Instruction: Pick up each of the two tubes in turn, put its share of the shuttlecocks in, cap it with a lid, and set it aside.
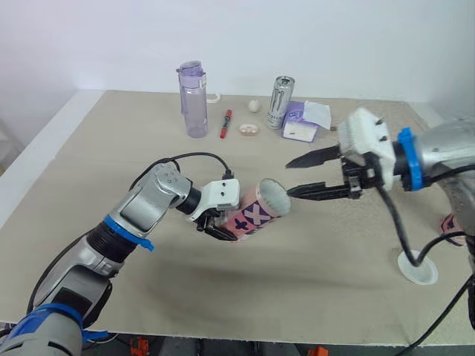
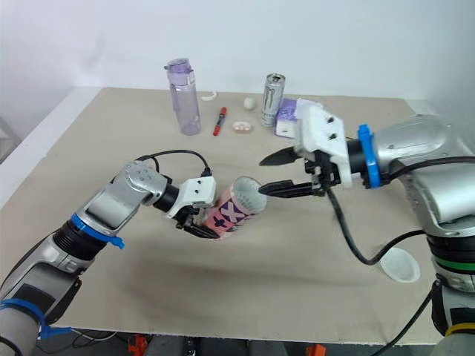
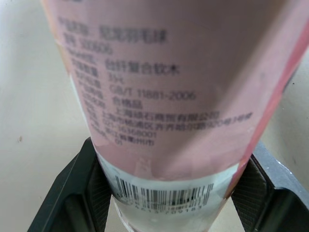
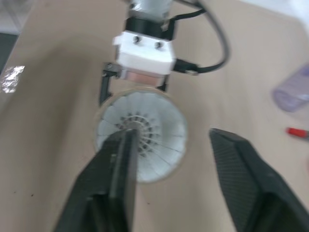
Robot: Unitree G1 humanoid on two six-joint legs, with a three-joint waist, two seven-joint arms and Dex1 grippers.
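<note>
Tube [image 1: 256, 213], pink with dark cross marks, is clamped in your left tool [image 1: 220, 228] near its barcoded end. The left wrist view shows black fingers [image 3: 79, 193] pressed against both sides of it, and the very end is cut off there. It is held tilted, with its open mouth turned toward your right tool [image 1: 289, 179]. That tool is spread wide and holds nothing, its tips just beside the mouth. From the right wrist, white shuttlecock [image 4: 145, 140] feathers fill the mouth. One finger crosses in front of them, and you cannot tell whether it touches.

On the counter [image 1: 89, 148], a white lid [image 1: 417, 268] lies near your right arm, partly behind its cable. A small pink object [image 1: 450, 223] at the right edge is mostly hidden. Far back stand a clear purple bottle [image 1: 194, 100], a red marker [image 1: 224, 124], a drink can [image 1: 280, 102] and a purple-and-white box [image 1: 304, 122].
</note>
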